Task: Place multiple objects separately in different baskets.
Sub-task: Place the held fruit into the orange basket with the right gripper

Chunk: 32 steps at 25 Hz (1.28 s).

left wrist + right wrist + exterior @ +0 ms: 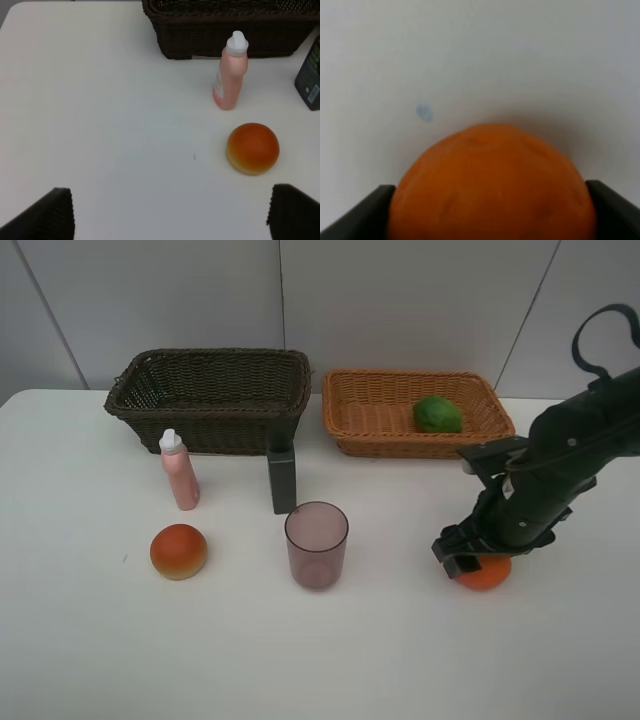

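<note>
Grey box [311, 75]: txt illegible

Before the dark basket [220, 428] stand box [282, 480] and bottle [181, 475]; open table [70, 590] lies left of the bun [178, 551]

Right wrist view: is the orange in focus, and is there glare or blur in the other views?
Right wrist: orange soft, slightly out of focus, dim shadow behind it. Left wrist: bottle and bun sharp, faint shadows. Exterior high: even light, no glare, cup clear.
</note>
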Available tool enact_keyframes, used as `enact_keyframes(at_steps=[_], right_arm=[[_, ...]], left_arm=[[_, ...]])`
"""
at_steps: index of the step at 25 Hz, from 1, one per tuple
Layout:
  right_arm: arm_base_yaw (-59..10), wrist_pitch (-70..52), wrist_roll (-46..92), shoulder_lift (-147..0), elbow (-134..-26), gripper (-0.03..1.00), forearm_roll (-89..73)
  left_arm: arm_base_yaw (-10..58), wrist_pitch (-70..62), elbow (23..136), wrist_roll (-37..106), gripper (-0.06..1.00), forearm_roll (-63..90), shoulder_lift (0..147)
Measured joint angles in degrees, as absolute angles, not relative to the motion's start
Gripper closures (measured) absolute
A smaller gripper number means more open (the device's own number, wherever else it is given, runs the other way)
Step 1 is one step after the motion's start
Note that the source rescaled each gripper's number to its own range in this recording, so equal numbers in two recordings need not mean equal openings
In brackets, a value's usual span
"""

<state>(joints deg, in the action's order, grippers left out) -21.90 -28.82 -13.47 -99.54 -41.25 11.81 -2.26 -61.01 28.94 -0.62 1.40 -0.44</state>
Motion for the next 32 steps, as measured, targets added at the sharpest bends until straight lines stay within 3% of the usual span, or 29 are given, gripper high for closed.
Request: enact_keyframes(at_steps=[8, 17, 32], right_arm=[[-21.90, -34.11, -13.52, -94.77, -43.54, 0.33, 10.83], [-21.90, -42.39, -13.51, -92.81, -58.30, 0.33, 10.84], [-21.90, -33.34, -10.90, -103.01, -80.62, 0.33, 12.39]], left_arm=[[-2.26, -61.01, 28.94, -0.62, -0.06, 1.35, -0.44], [-2.26, -61.01, 28.94, -0.62, -0.06, 1.35, -0.44], [-2.26, -60.97, 28.94, -0.62, -0.06, 1.35, -0.44]])
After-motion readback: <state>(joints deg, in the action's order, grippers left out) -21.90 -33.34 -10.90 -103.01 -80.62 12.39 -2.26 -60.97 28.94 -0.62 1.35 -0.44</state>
